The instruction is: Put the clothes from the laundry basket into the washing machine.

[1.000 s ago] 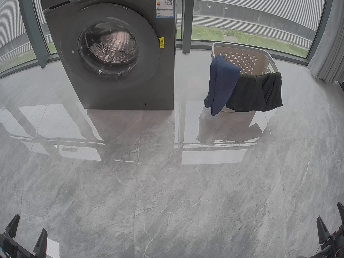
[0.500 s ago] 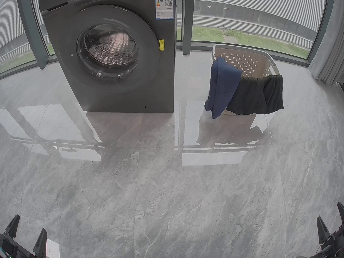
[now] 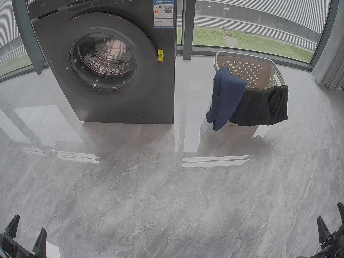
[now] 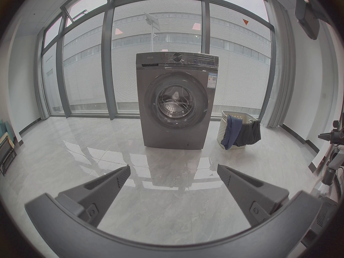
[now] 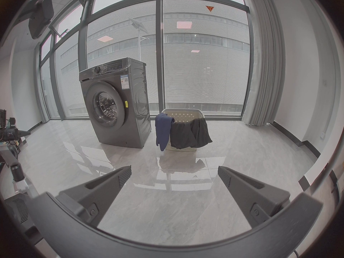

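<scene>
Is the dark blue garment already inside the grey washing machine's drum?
No, the dark blue garment hangs over the rim of the beige plastic laundry basket, beside the black garment.

You were running in what looked like a staged test room in an office-type building. The washing machine (image 3: 107,58) stood free on a polished grey stone-look floor (image 3: 172,205), backed by floor-to-ceiling glazing (image 3: 258,15) with grey curtains (image 3: 331,54). The laundry basket (image 3: 251,67) sat near it. A louvred facade (image 3: 272,0) and a grass strip (image 3: 215,36) showed outside.
</scene>
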Available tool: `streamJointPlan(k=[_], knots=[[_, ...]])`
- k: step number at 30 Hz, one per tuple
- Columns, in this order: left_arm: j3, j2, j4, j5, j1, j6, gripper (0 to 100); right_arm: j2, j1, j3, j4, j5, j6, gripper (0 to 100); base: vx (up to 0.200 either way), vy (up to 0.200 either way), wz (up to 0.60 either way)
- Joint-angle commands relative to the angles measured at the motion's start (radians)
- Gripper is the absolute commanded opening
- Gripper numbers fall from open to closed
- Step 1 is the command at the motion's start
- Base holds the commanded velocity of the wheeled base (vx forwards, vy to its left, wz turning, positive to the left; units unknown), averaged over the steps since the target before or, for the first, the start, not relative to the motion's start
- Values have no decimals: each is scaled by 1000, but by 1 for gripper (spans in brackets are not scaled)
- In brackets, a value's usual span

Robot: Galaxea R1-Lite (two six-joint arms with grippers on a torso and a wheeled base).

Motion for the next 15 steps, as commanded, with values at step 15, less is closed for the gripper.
streamJointPlan(k=[15], knots=[[15,-8,0,0,2,-1,100,-1,0,16,0,0,0,100,67,0,-240]])
